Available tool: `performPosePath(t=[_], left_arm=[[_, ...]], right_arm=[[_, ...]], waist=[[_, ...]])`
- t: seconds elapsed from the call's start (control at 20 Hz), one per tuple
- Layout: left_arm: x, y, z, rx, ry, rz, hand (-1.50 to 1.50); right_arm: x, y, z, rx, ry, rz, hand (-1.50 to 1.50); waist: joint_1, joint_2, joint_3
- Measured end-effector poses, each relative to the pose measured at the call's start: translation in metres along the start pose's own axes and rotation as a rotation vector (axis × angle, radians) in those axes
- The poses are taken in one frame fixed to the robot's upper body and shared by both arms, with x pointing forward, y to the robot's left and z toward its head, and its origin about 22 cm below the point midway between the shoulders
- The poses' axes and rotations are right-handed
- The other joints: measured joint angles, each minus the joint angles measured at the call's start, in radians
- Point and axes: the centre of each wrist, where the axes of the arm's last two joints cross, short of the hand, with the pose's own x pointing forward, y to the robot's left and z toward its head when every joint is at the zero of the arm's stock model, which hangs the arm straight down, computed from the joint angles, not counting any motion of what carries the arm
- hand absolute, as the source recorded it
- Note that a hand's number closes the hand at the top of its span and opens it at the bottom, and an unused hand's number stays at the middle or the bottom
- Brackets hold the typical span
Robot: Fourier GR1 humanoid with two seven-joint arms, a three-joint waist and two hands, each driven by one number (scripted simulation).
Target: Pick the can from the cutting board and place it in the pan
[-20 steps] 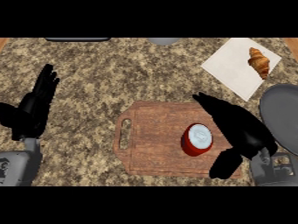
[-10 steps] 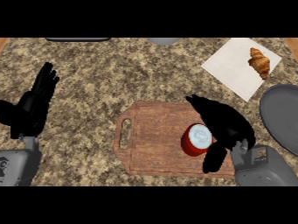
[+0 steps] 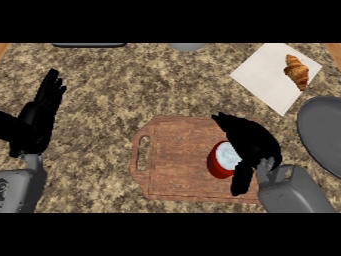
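A red can with a white top [image 3: 223, 160] stands on the right part of the brown wooden cutting board [image 3: 174, 165]. My right hand [image 3: 253, 142] is right against the can's right side. Its fingers [image 3: 230, 125] reach up and left past the can, and its thumb [image 3: 241, 179] points down below it, so the can sits in the gap between them. The fingers look fairly straight, not wrapped round the can. The grey round pan [image 3: 334, 136] lies at the right edge, just right of that hand. My left hand [image 3: 31, 125] rests open at the left, fingers up.
A white sheet [image 3: 267, 79] with a croissant [image 3: 297, 71] lies at the back right, behind the pan. A dark flat thing [image 3: 89, 45] and a grey round thing [image 3: 188, 47] sit at the far edge. The cutting board's handle slot [image 3: 143, 146] faces left.
My right hand has moved left from beside the pan onto the cutting board and now covers the can's right side. The can and my left hand have stayed put.
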Motion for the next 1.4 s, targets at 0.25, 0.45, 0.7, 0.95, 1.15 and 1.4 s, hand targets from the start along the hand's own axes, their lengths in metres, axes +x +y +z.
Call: performPosePath(t=[0.25, 0.45, 0.7, 0.95, 1.15, 1.4], left_arm=[[-0.009, -0.002, -0.001, 0.003, 0.000, 0.005, 0.00], [-0.006, -0.003, 0.001, 0.001, -0.002, 0.000, 0.00], [-0.008, 0.000, 0.002, -0.002, -0.004, 0.008, 0.00], [-0.010, -0.007, 0.002, 0.004, -0.003, 0.004, 0.00], [-0.011, -0.005, 0.003, -0.006, -0.004, 0.004, 0.00], [-0.012, -0.006, 0.001, -0.012, -0.007, 0.007, 0.00]], right_arm=[[-0.002, 0.014, -0.008, 0.040, 0.011, 0.005, -1.50], [-0.005, 0.020, -0.013, 0.073, -0.027, 0.002, 1.50], [0.004, 0.023, -0.015, 0.056, -0.096, 0.047, 1.50], [0.008, 0.025, -0.020, 0.030, -0.076, 0.039, 1.50], [0.024, 0.031, -0.025, -0.037, 0.108, -0.088, 1.50], [0.046, 0.039, -0.031, -0.160, 0.269, -0.190, 1.50]], waist=[[-0.001, 0.000, 0.000], [-0.001, -0.001, -0.001], [-0.001, -0.003, -0.002], [-0.003, -0.006, -0.004], [0.004, -0.009, -0.007], [0.010, -0.007, -0.006]])
